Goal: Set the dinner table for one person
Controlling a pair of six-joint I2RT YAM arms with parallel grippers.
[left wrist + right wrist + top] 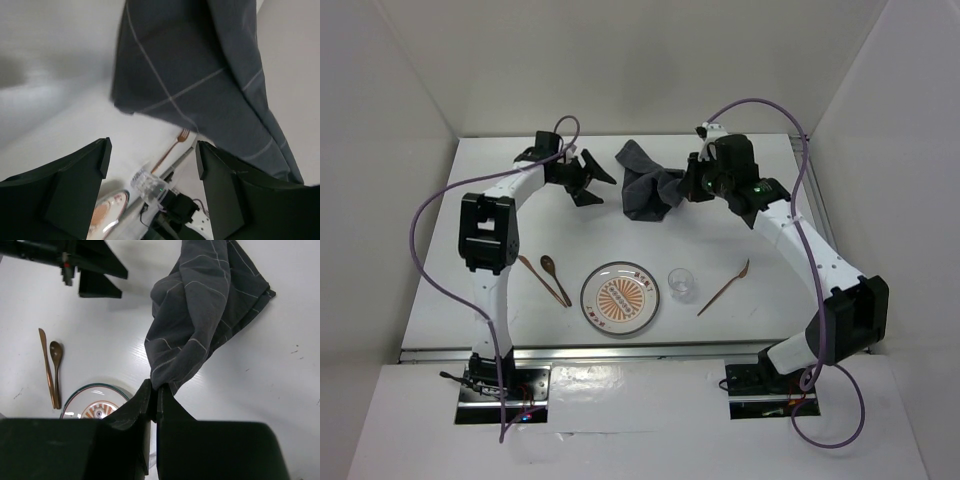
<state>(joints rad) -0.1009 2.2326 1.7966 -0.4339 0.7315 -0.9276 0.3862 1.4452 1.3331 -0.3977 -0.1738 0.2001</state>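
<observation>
The white dinner table (775, 315) holds a patterned plate (620, 298) near its front. A clear glass (681, 283) and a copper fork (724, 287) lie to the plate's right. A spoon (556, 280) and a knife (530, 268) lie to its left. A dark grid-lined cloth (645, 185) hangs bunched at the back of the table. My right gripper (154, 387) is shut on the cloth's (210, 305) right end. Just left of the cloth (200, 70), my left gripper (152, 150) stands open with nothing between its fingers.
White walls close in the table on the left, back and right. A metal rail (620, 352) runs along the front edge, with both arm bases in front of it. Purple cables loop above each arm. The plate (95, 400), spoon (56, 365) and knife (47, 367) lie below the right wrist.
</observation>
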